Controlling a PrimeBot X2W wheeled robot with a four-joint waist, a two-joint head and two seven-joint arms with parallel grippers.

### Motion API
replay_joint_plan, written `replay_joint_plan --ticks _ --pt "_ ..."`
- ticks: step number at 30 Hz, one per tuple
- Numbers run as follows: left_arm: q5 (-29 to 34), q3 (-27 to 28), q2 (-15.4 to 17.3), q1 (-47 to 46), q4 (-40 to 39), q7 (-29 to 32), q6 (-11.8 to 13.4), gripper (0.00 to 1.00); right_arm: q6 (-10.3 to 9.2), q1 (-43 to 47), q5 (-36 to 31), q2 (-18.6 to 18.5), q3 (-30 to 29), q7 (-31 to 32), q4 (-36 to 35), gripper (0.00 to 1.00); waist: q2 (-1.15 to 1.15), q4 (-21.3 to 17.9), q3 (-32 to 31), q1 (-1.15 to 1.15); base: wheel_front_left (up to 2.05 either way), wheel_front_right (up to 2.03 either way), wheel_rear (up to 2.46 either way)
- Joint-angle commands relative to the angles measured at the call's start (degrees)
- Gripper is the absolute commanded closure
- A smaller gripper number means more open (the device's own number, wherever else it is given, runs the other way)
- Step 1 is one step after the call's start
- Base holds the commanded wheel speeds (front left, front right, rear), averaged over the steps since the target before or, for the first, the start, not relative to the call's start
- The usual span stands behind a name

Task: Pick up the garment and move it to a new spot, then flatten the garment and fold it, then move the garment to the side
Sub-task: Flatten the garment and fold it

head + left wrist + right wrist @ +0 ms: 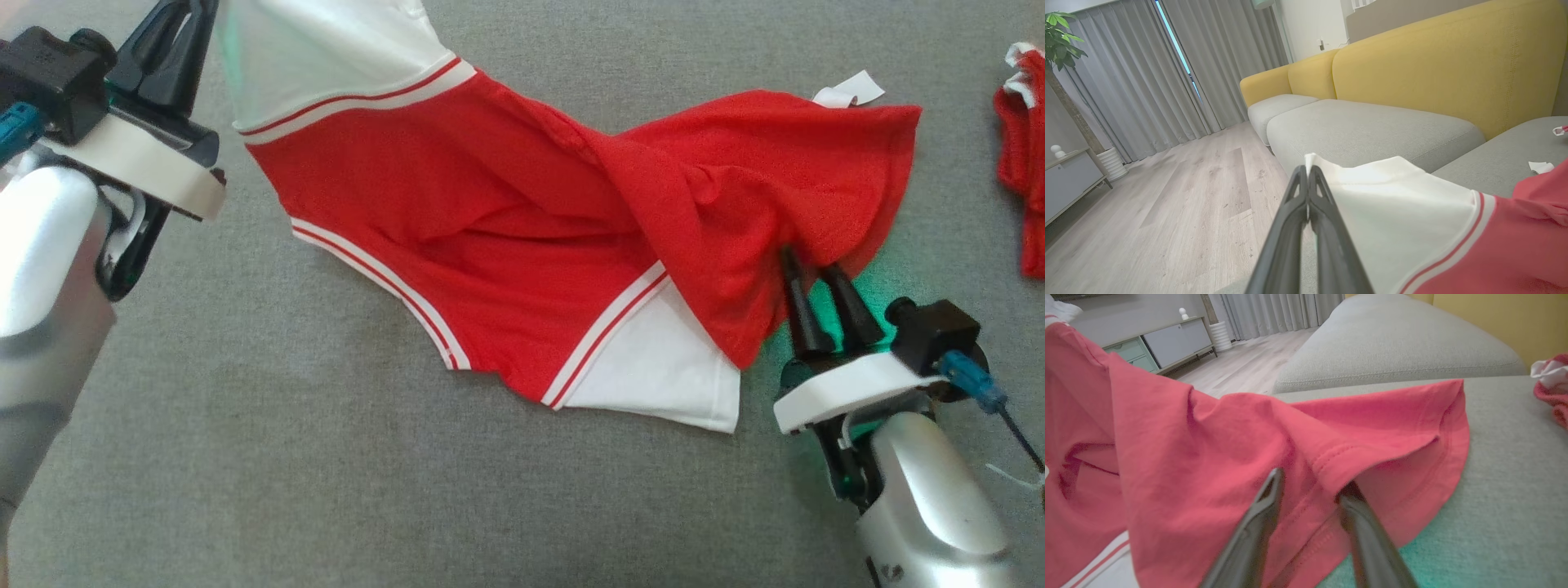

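Red garment (490, 204) is lying twisted on the sofa (245, 457), its white sleeve (1392, 192) pinched tight in the left gripper (1307, 169). Right gripper (811, 269) is straddling the hem (1372, 457), fingers half apart; it should be closing deep on the cloth before pulling flat.

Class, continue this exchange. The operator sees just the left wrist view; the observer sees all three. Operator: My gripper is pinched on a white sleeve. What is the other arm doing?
Observer: The right gripper stands with its fingers apart, astride the red hem of the garment, not shut on it.
Operator: Is the red body lying flat?
Observer: No. Its right half is twisted and folded over itself on the grey cushion.
Operator: Where is the other sleeve?
Observer: The second white sleeve lies flat at the near edge, partly under that red fold.
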Motion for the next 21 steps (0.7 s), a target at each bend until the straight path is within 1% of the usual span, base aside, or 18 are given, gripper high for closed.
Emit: replay_joint_plan --ticks 1,4,7,11,17,18,21 --pt "0.66 3.52 2.40 -1.59 -1.44 -0.29 -0.10 1.00 -0.05 -1.14 -0.30 0.30 0.27 -0.22 -2.38 1.00 0.00 0.00 -0.19 0.00 0.00 0.00 0.00" --pt "1.12 4.70 2.69 -0.77 -2.69 -0.29 -0.15 1.00 -0.05 -0.42 -0.60 0.22 -2.16 -0.22 -4.78 1.00 0.00 -0.09 -0.77 0.00 0.00 0.00 0.00" --pt "1.66 6.25 3.30 0.73 -4.77 -0.29 -0.19 1.00 -0.05 0.78 -0.38 -0.33 -5.75 -0.22 -9.10 1.00 0.00 -0.41 -1.80 0.00 0.00 0.00 0.00" --pt "2.16 8.61 4.36 3.34 -9.22 -0.29 -0.23 1.00 -0.05 3.00 -0.17 -2.46 -11.01 -0.22 -16.89 1.00 0.00 -0.93 -3.69 0.00 0.00 0.00 0.00" --pt "1.59 12.78 5.99 8.30 -18.81 -0.29 -0.19 1.00 -0.05 7.50 0.54 -5.62 -19.21 -0.22 -29.76 1.00 0.00 -1.40 -7.55 0.00 0.00 0.00 0.00" --pt "1.59 12.78 5.99 8.30 -18.81 -0.29 -0.19 1.00 -0.05 7.50 0.54 -5.62 -19.21 -0.22 -29.76 1.00 0.00 -1.40 -7.55 0.00 0.00 0.00 0.00" --pt "0.37 14.63 6.73 10.45 -23.84 -0.29 0.12 1.00 -0.05 9.31 0.37 -6.94 -22.92 1.31 -35.82 1.00 0.00 -1.37 -8.99 0.00 0.00 0.00 0.00"
